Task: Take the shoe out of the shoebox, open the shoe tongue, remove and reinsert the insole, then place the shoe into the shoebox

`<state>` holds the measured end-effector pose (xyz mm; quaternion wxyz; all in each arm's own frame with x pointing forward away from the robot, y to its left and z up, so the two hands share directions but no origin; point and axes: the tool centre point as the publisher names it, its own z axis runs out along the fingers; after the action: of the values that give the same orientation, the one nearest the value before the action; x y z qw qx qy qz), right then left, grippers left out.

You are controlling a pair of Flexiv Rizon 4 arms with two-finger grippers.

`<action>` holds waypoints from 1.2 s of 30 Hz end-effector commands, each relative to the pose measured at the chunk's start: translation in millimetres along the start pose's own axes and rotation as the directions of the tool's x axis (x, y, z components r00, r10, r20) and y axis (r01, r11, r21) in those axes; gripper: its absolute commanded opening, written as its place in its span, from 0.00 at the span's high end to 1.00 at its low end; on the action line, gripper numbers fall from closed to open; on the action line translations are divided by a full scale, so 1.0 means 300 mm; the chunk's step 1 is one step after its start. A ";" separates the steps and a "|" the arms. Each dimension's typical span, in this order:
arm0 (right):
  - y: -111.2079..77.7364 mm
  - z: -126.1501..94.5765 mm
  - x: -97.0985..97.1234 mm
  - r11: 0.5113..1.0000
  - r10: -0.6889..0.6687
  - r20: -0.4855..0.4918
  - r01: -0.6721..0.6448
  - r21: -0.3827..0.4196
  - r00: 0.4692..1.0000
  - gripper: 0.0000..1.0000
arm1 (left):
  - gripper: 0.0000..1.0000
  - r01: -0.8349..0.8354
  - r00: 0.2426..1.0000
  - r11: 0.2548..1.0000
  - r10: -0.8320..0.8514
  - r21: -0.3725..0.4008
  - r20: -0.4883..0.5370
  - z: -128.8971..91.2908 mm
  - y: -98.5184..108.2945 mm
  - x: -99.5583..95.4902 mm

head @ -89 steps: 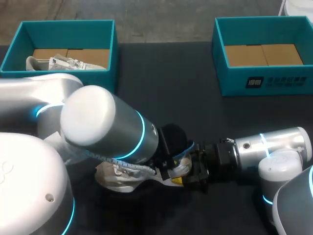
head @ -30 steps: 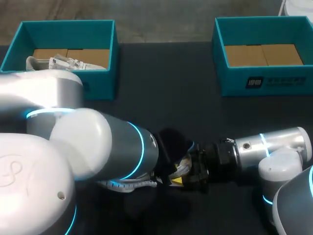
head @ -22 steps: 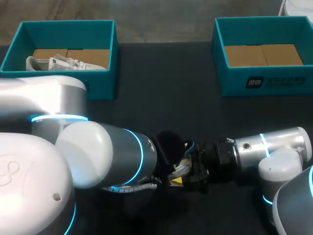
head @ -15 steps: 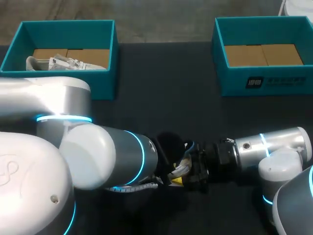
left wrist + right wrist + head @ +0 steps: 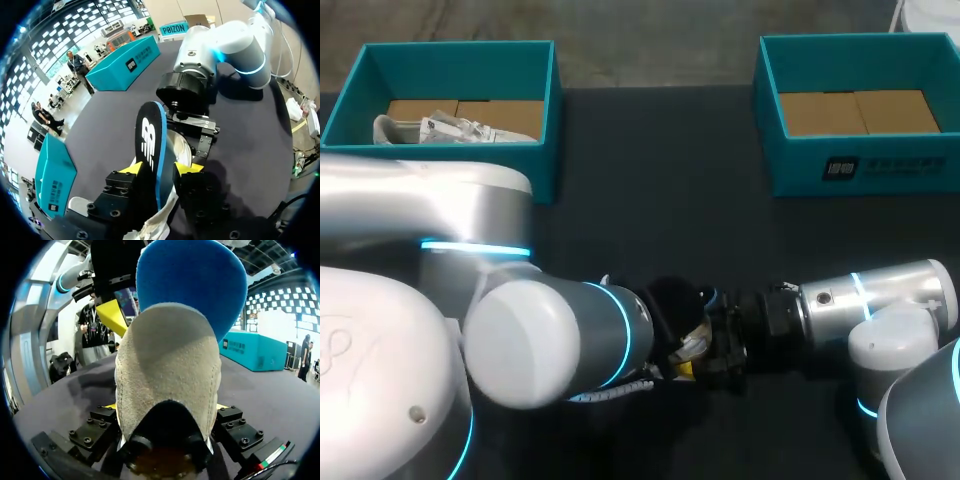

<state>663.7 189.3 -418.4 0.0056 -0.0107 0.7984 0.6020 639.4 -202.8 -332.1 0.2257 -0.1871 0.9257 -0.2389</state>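
A white and beige shoe (image 5: 167,370) lies on the black table, heel toward my right gripper (image 5: 167,407), which is shut on the heel from both sides. A black insole (image 5: 150,140) with a blue underside (image 5: 190,280) stands up out of the shoe (image 5: 181,150). My left gripper (image 5: 160,169) is partly open around the insole's lower part. In the head view my left arm covers most of the shoe (image 5: 692,343); the insole (image 5: 670,298) and right gripper (image 5: 720,345) show near the middle front.
A teal shoebox (image 5: 535,110) at the back left holds a second white shoe (image 5: 450,128). Another teal shoebox (image 5: 860,165) stands at the back right with only a cardboard floor inside. Bare black table (image 5: 650,180) lies between the boxes.
My left arm's big elbow link has swung rightward and down in the head view, and its fingers have opened slightly around the insole. The right arm and the shoe have stayed put.
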 end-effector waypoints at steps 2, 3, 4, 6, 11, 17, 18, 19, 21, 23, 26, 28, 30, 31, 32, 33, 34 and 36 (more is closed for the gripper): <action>0.004 0.003 0.002 1.000 0.001 -0.001 -0.001 0.007 1.000 1.00 | 0.63 0.001 1.000 1.000 -0.001 0.001 0.012 0.035 -0.008 0.015; 0.004 0.003 0.002 1.000 0.001 -0.001 -0.001 0.007 1.000 1.00 | 0.63 0.002 1.000 1.000 -0.002 0.002 0.013 0.038 -0.007 0.013; 0.004 0.003 0.002 1.000 0.001 -0.001 -0.001 0.007 1.000 1.00 | 0.63 0.003 1.000 1.000 -0.003 0.004 0.014 0.040 -0.007 0.010; 0.004 0.003 0.002 1.000 0.001 -0.001 -0.001 0.007 1.000 1.00 | 0.64 0.005 1.000 1.000 -0.005 0.006 0.014 0.044 -0.007 0.006; 0.004 0.003 0.002 1.000 0.001 -0.001 -0.001 0.007 1.000 1.00 | 0.64 0.007 1.000 1.000 -0.007 0.013 0.013 0.052 -0.002 -0.003; 0.004 0.003 0.002 1.000 0.001 -0.001 -0.001 0.007 1.000 1.00 | 0.66 0.003 1.000 1.000 -0.003 0.027 0.013 0.056 0.001 -0.015; 0.004 0.003 0.002 1.000 0.001 -0.001 -0.001 0.007 1.000 1.00 | 0.66 0.002 1.000 1.000 -0.003 0.031 0.011 0.058 -0.001 -0.018; 0.004 0.003 0.002 1.000 0.001 -0.001 -0.001 0.007 1.000 1.00 | 0.66 0.002 1.000 0.999 -0.003 0.034 0.009 0.060 -0.002 -0.022; 0.004 0.003 0.002 1.000 0.001 -0.001 -0.001 0.007 1.000 1.00 | 0.66 0.004 1.000 0.999 -0.005 0.041 0.006 0.064 -0.005 -0.029; 0.004 0.003 0.002 1.000 0.001 -0.001 -0.001 0.007 1.000 1.00 | 0.67 0.006 1.000 0.999 -0.006 0.046 0.003 0.069 -0.007 -0.037; 0.004 0.003 0.002 1.000 0.001 -0.001 -0.001 0.007 1.000 1.00 | 0.67 0.005 1.000 0.999 -0.005 0.051 0.000 0.077 -0.007 -0.043; 0.004 0.003 0.002 1.000 0.001 -0.001 -0.001 0.007 1.000 1.00 | 0.68 0.004 1.000 0.999 -0.004 0.054 -0.002 0.080 -0.006 -0.045; 0.004 0.003 0.002 1.000 0.001 -0.001 -0.001 0.007 1.000 1.00 | 0.70 0.000 1.000 0.998 0.000 0.057 -0.004 0.084 -0.002 -0.045; 0.004 0.003 0.002 1.000 0.001 -0.001 -0.001 0.007 1.000 1.00 | 0.70 -0.001 1.000 0.998 0.001 0.059 -0.005 0.085 -0.001 -0.044; 0.004 0.003 0.002 1.000 0.001 -0.001 -0.001 0.007 1.000 1.00 | 0.70 -0.002 1.000 0.998 0.002 0.062 -0.006 0.085 0.001 -0.044; 0.004 0.003 0.002 1.000 0.001 -0.001 -0.001 0.007 1.000 1.00 | 0.72 -0.002 1.000 0.998 0.002 0.063 -0.007 0.085 0.002 -0.044; 0.004 0.003 0.002 1.000 0.001 -0.001 -0.001 0.007 1.000 1.00 | 0.73 -0.002 1.000 0.998 0.003 0.065 -0.008 0.085 0.004 -0.045; 0.004 0.003 0.002 1.000 0.001 -0.001 -0.001 0.007 1.000 1.00 | 0.76 -0.003 1.000 0.998 0.004 0.068 -0.012 0.085 0.005 -0.044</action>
<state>663.7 189.3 -418.4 0.0056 -0.0107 0.7984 0.6020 662.9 -207.6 -346.4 0.2274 -0.1775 0.9192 -0.2680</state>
